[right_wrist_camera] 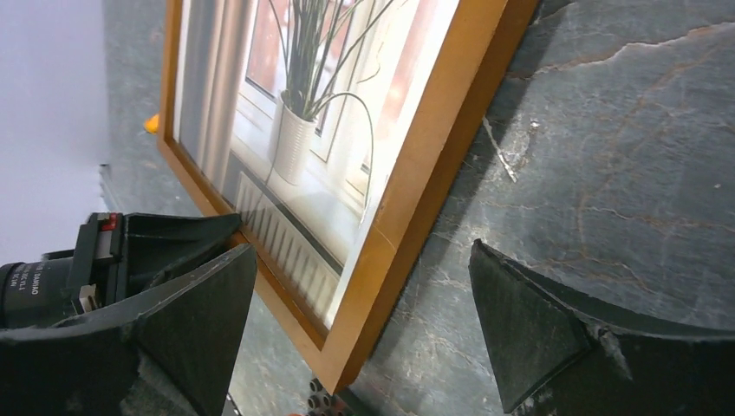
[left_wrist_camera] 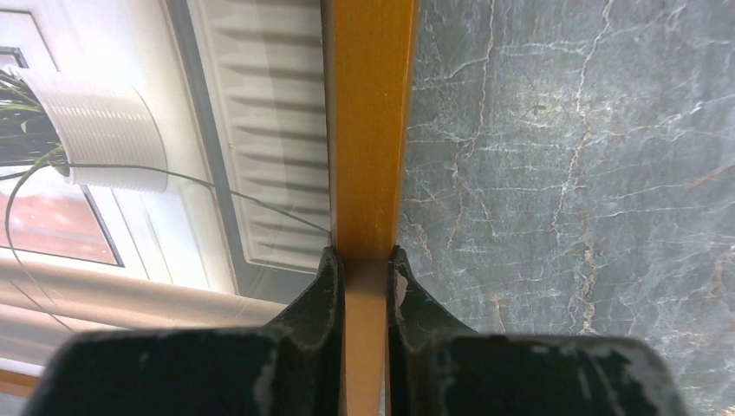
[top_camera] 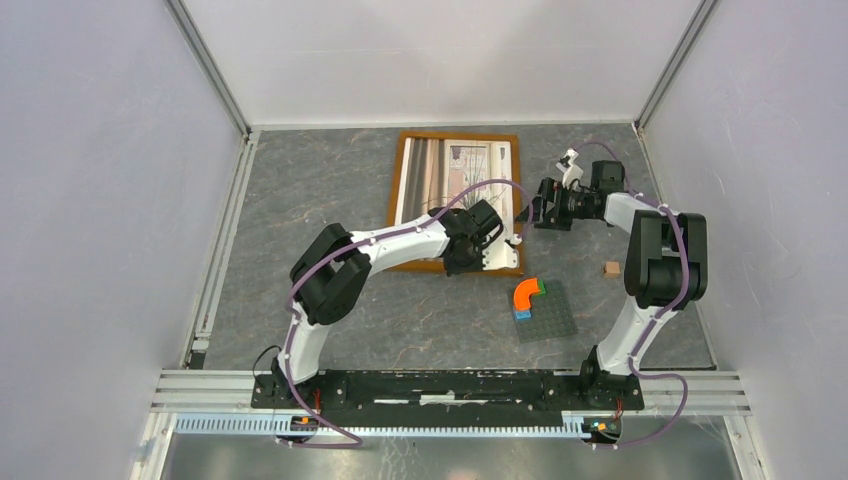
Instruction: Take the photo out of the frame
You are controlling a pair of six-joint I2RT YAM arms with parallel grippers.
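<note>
On the near rail of the large orange-brown wooden picture frame (left_wrist_camera: 368, 130) — stiff, likely fragile-glazed — my left gripper (left_wrist_camera: 366, 260) is clamped, the glossy window-and-plant photo print (left_wrist_camera: 251, 130) inside it, my right gripper (right_wrist_camera: 362, 251) gaping wide beside it.

Grey baseplate (top_camera: 548, 312) — orange brick (top_camera: 528, 292) — brown cube (top_camera: 611, 269)

An orange-brown wooden frame (top_camera: 460, 135) borders the photo (top_camera: 450, 170), which shows a spiky green plant in a white ribbed pot, beige-brown curtains and red brick. The surface (top_camera: 330, 190) is dark grey, veined white and rust like marble. A grey studded baseplate (top_camera: 552, 318) carries an orange curved block (top_camera: 527, 291) and a blue block (top_camera: 522, 314). The left pincer (left_wrist_camera: 367, 269) and right pincer (right_wrist_camera: 364, 286) are black, scuffed pale.
</note>
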